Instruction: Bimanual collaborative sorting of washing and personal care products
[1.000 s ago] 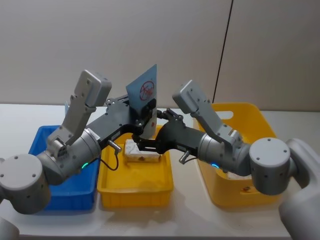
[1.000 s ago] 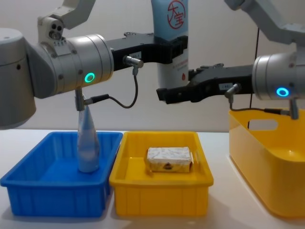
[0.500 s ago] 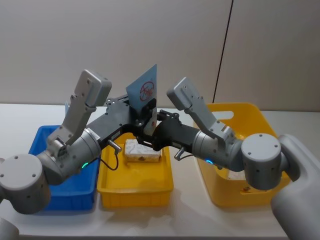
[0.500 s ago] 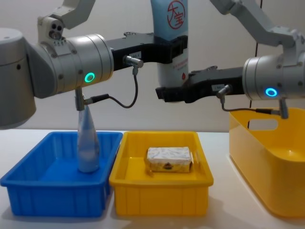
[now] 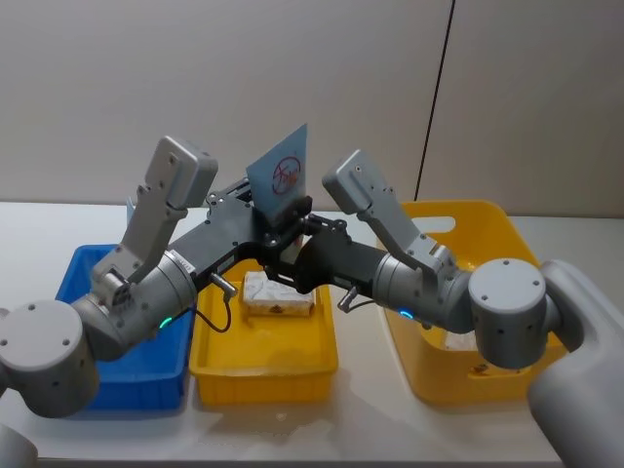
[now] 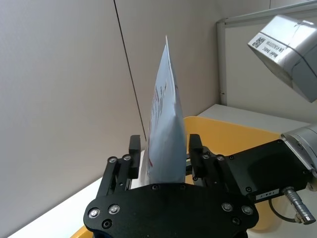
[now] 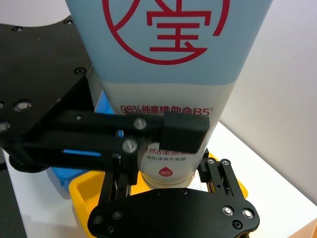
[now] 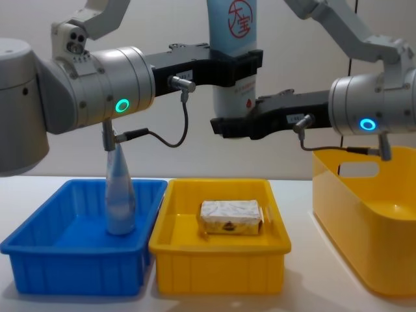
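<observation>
Since a second ago my right tool (image 8: 229, 125) had slid further left, up to the foot of the raised refill pouch (image 8: 233, 39); the pouch itself had not shifted.

Left to right: blue bin (image 8: 39, 253) on the worktop (image 5: 29, 229) held a second pale pouch (image 8: 119, 195) standing upright near its back. My left tool (image 8: 242, 64) was opening around the raised pouch about mid-height, one finger by each flat face, with the pouch upright over the small yellow bin (image 8: 221, 260). White marbled wrapped block (image 8: 231, 217) lay flat in that bin. My right tool sat around the pouch's base, fingers (image 7: 210, 166) flanking it; whether they had pinched yet I could not tell. Large yellow bin (image 8: 364, 214) stood at the right.

Risks, as I judged them:
- Pouch was soft; if my left tool let go before my right had real pressure, it would drop on the block below.
- Right grip was very low; the tall top could flop over once it was unsupported.
- Both tools sat close together, so any sideways pull while both were around it could crease or tear the pouch, or knock fingers together.
</observation>
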You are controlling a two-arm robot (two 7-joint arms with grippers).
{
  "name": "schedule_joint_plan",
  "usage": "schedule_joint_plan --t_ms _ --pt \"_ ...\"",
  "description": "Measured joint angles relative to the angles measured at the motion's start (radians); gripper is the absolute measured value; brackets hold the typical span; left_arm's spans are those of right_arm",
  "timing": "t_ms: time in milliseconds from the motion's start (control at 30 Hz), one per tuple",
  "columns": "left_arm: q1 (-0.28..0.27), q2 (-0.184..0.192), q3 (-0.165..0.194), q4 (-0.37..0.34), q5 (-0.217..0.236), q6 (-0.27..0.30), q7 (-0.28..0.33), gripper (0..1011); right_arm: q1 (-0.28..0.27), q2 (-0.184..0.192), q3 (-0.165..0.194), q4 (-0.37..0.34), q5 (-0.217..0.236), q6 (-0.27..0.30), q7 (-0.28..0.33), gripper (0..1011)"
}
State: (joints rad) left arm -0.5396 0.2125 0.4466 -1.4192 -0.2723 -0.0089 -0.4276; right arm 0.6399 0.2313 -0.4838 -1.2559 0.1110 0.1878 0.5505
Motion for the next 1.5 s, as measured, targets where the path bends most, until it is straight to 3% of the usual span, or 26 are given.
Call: schedule_joint_plan --t_ms 300,533,1000,1500 --pt "0.0 0.0 0.0 0.0 0.0 0.0 0.0 827 -0.008 0.002 0.01 -0.016 0.023 0.015 -0.014 638" --pt "0.0 0.0 0.0 0.0 0.0 0.0 0.0 999 -0.018 -0.001 0.034 -0.028 0.046 0.055 -0.045 638" --pt "0.0 0.0 0.0 0.0 0.0 0.0 0.0 1001 -0.044 -0.019 0.102 -0.039 0.08 0.175 -0.171 638" --pt "0.0 0.0 0.0 0.0 0.0 0.0 0.0 1001 -0.075 -0.046 0.181 -0.048 0.077 0.285 -0.334 637"
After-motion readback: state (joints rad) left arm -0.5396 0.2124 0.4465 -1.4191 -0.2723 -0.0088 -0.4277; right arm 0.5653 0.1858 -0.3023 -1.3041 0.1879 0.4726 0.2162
